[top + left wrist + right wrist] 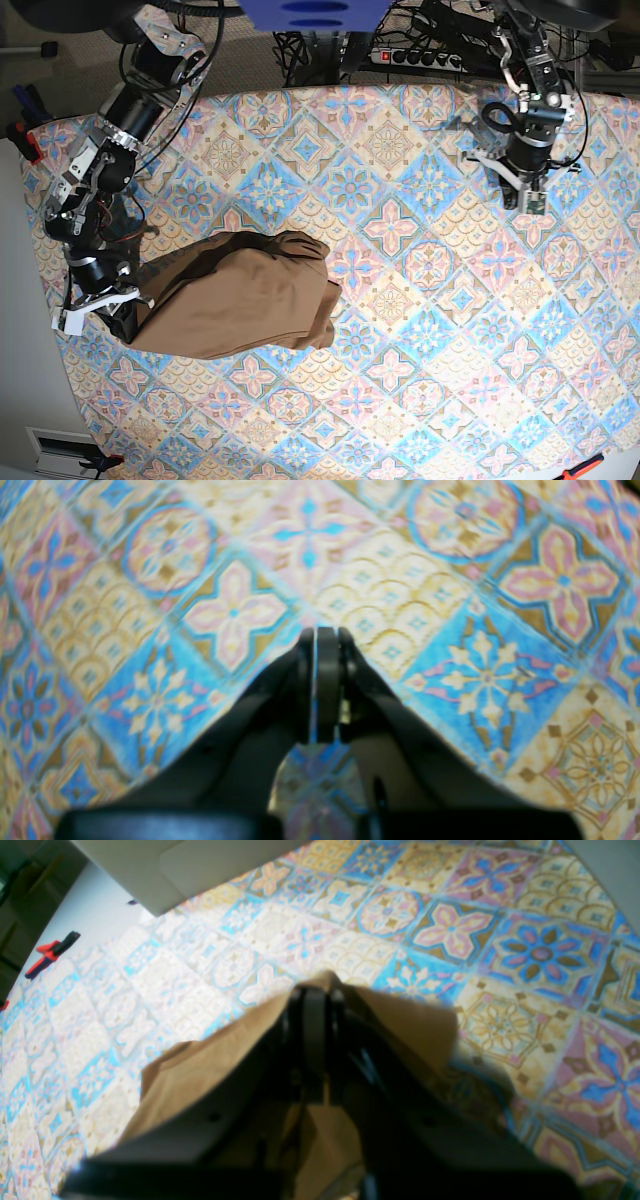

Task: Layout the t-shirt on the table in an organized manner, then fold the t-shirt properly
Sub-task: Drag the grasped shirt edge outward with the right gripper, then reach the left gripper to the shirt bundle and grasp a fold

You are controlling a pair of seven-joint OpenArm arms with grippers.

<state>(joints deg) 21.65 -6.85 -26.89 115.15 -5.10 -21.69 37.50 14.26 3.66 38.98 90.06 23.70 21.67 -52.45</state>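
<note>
The t-shirt lies bunched in a rumpled heap on the table, toward the right arm's side, with no print, label or writing visible on it. The right pincer is clenched on a fold of its tan fabric. The left pincer hangs well apart above bare patterned cloth, jaws pressed together, holding nothing.

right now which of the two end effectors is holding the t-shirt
The right end effector, at the table's left edge in the base view, is shut on the tan t-shirt. The left end effector is shut over bare patterned cloth, holding nothing.
</note>
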